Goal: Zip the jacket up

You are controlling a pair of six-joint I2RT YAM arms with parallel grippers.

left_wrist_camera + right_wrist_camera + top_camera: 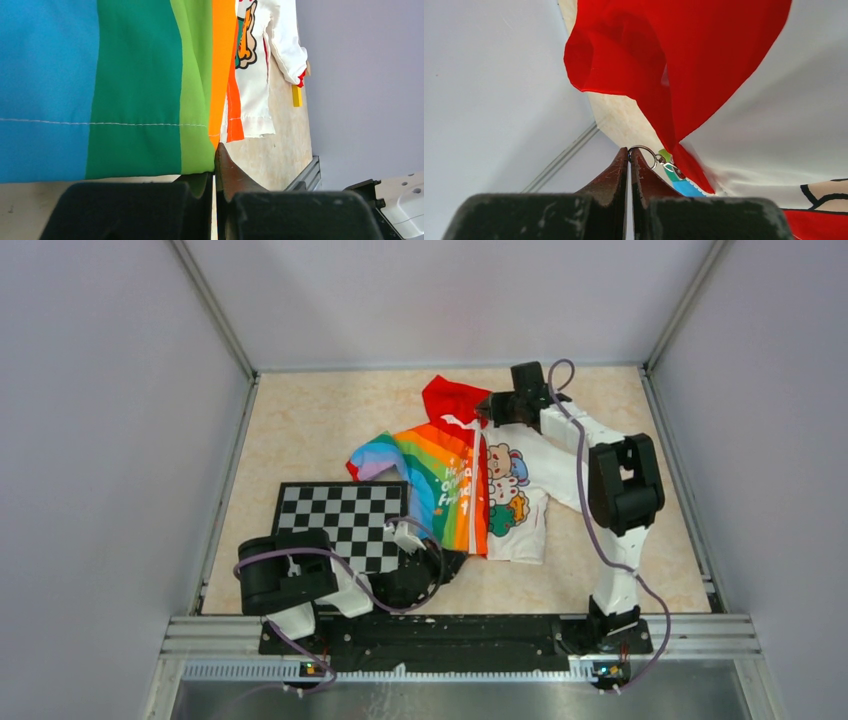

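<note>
The jacket [455,485] lies flat mid-table, with its red hood [450,400] at the far end. The rainbow half is on the left and the white cartoon half [515,490] on the right. The white zipper [478,480] runs down the middle. My right gripper [486,410] is at the collar, shut on the zipper pull's metal ring [644,150], and its tips [629,151] pinch that ring under the hood [664,55]. My left gripper [452,562] is at the bottom hem, shut on the hem's light-green edge [200,150], jaws pressed together [215,162].
A black-and-white checkerboard [340,525] lies left of the jacket, just in front of the rainbow sleeve. A small yellow block [297,95] sits by the white sleeve's red cuff. Grey walls enclose the table on three sides, with a metal rail [460,625] along the near edge.
</note>
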